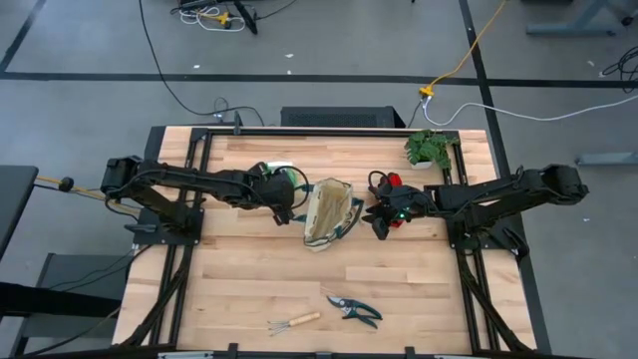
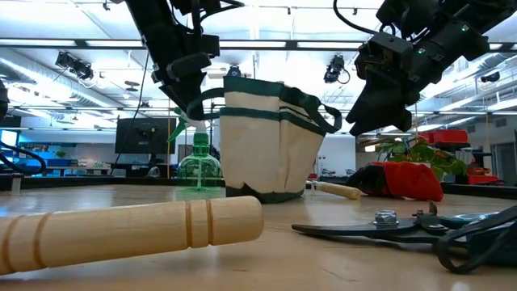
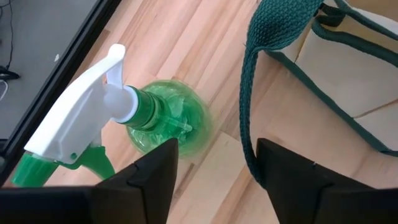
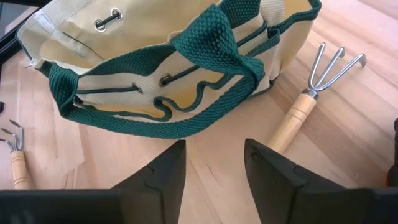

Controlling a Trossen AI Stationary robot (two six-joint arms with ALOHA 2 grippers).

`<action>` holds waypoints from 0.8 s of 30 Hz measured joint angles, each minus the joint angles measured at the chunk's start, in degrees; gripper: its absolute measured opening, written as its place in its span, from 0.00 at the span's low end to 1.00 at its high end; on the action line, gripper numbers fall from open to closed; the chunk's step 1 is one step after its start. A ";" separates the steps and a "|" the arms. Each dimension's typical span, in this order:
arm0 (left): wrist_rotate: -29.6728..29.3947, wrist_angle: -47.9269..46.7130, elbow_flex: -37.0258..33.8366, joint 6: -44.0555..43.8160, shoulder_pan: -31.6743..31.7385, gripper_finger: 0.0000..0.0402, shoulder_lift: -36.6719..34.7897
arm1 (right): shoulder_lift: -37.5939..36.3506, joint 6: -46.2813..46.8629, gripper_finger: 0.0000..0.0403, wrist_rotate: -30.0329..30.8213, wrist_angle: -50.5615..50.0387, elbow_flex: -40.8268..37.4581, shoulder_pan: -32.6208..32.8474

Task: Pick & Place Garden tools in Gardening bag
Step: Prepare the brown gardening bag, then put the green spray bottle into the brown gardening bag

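The beige gardening bag with green trim stands upright at the table's middle. My left gripper is open just left of it, above the table, with the bag's green handle strap beside one finger. The green spray bottle stands on its base behind that gripper. My right gripper is open and empty, raised at the bag's right side. One rake lies by the bag, near the red-and-black gloves. The other rake and the shears lie near the front edge. My left gripper is open and points down and slantwise toward the table. The bag's green handle strap runs down along the inner side of one finger. I cannot tell whether the finger touches the strap.
A small leafy potted plant stands at the far right corner. Bare wood lies between the bag and the tools at the front edge. The arm bases stand at the table's left and right sides.
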 joint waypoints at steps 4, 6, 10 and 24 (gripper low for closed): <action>-0.18 0.78 0.00 0.10 0.00 0.56 0.00 | -0.02 -0.07 0.41 0.00 0.02 0.00 0.00; -0.20 1.59 0.02 0.53 0.00 0.57 0.00 | -0.02 -0.07 0.41 0.00 0.02 0.00 0.00; -0.87 2.52 0.06 1.61 -0.02 0.57 -0.46 | -0.02 -0.07 0.41 0.00 0.04 0.00 0.00; -7.69 0.48 0.13 1.55 1.28 0.57 -2.60 | 0.00 -0.42 0.41 0.00 0.57 0.00 -0.01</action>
